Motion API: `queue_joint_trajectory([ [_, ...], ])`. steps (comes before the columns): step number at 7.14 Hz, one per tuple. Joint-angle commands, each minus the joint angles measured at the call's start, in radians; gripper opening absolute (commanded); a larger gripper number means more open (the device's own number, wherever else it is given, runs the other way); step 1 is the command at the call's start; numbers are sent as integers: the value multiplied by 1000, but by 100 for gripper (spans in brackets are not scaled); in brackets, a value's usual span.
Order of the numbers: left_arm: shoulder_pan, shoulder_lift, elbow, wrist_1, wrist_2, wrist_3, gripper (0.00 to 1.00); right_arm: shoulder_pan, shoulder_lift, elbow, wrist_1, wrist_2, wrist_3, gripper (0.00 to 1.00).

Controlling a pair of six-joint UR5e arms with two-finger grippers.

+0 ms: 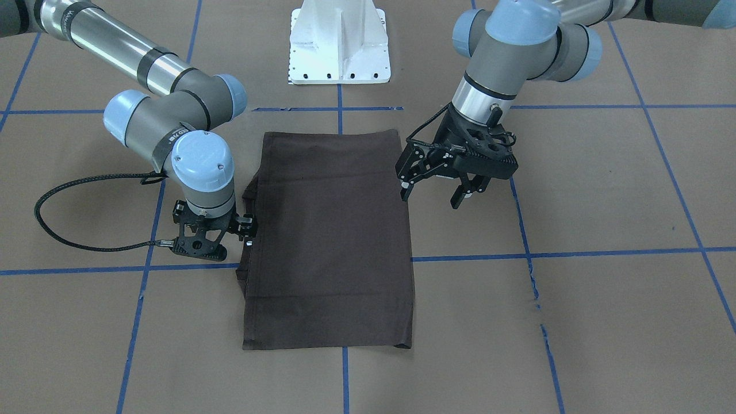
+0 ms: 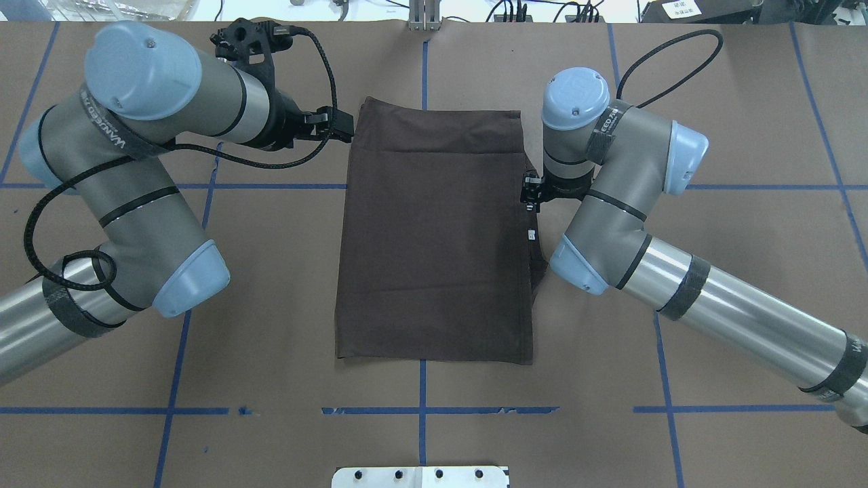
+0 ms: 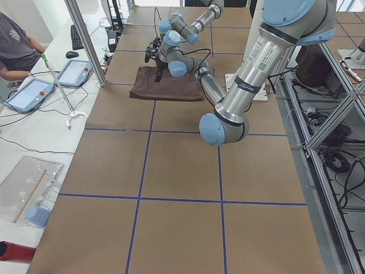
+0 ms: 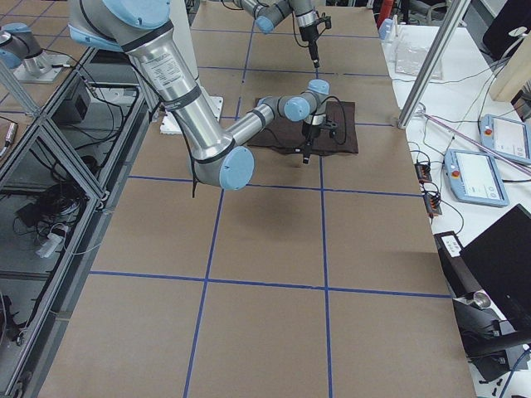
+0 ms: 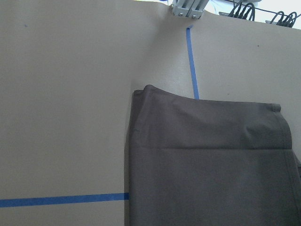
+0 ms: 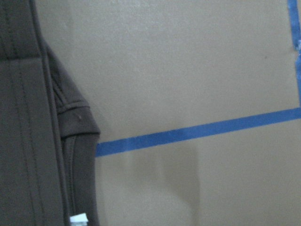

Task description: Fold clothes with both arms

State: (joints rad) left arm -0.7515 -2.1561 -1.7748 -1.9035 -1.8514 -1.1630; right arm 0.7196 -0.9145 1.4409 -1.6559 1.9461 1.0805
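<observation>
Showing T-shirt lying flat mid-table, folded into a tall rectangle, crossing a blue tape line. Sleeve fabric bulging out along the edge on the right arm's side, small white tag peeking there. Hovering left gripper raised off the paper, just beside the opposite long edge, fingers standing wide apart, gripping nothing. Pointing right gripper straight down at the sleeve-side edge; touching cloth or just above, cannot tell, fingers also wide apart.
</observation>
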Motion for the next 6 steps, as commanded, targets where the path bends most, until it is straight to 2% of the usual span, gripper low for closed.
queue_joint_trajectory([
  [1, 3, 2, -15, 1, -46, -30, 100, 20, -4, 36, 106, 32, -11, 100],
  [2, 11, 34, -17, -14, -128, -132, 100, 20, -35, 130, 105, 68, 4, 100],
  [3, 27, 38, -23, -14, -158, -264, 100, 20, -97, 251, 102, 89, 7, 100],
  [4, 103, 62, -29, -12, -131, -452, 100, 15, -162, 348, 108, 103, 36, 100],
  [6, 295, 70, -58, 15, 106, -715, 100, -26, -181, 418, 114, 106, 164, 100],
])
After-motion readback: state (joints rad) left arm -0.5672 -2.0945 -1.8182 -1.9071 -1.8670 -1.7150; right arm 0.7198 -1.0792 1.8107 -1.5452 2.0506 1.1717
